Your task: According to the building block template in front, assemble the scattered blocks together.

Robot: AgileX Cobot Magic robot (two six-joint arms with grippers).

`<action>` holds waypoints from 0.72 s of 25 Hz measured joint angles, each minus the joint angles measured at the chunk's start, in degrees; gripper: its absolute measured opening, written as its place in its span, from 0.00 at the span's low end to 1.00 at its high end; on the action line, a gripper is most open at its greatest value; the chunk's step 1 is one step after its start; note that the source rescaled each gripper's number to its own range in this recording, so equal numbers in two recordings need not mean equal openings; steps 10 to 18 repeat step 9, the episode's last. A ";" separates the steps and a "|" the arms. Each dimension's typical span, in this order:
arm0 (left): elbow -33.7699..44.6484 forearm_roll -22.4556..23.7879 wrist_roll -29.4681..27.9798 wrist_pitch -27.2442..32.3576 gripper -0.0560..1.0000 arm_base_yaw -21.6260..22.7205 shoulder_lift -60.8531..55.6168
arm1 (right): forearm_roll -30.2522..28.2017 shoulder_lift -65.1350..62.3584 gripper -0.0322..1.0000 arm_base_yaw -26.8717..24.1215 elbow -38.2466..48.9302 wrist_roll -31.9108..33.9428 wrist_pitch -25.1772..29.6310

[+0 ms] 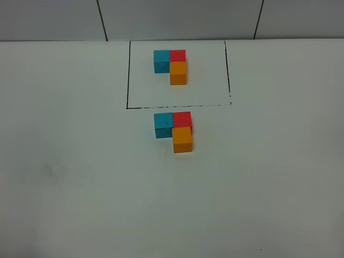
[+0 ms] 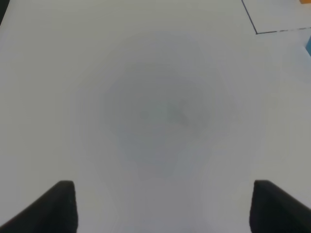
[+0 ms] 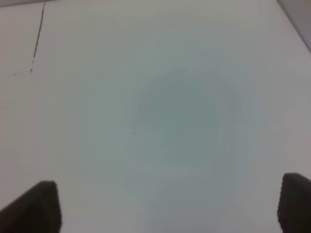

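Note:
In the high view the template sits inside a thin black drawn rectangle at the back: blue, red and orange cubes joined in an L. Just in front of the rectangle the three loose cubes touch in the same L: the teal-blue cube, the red cube and the orange cube. Neither arm shows in the high view. My left gripper is open over bare table. My right gripper is open over bare table. Both are empty.
The white table runs to a tiled wall at the back. A corner of the black rectangle shows in the left wrist view and in the right wrist view.

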 joint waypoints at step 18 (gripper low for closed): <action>0.00 0.00 0.00 0.00 0.68 0.00 0.00 | 0.00 0.00 0.82 0.00 0.00 0.00 0.00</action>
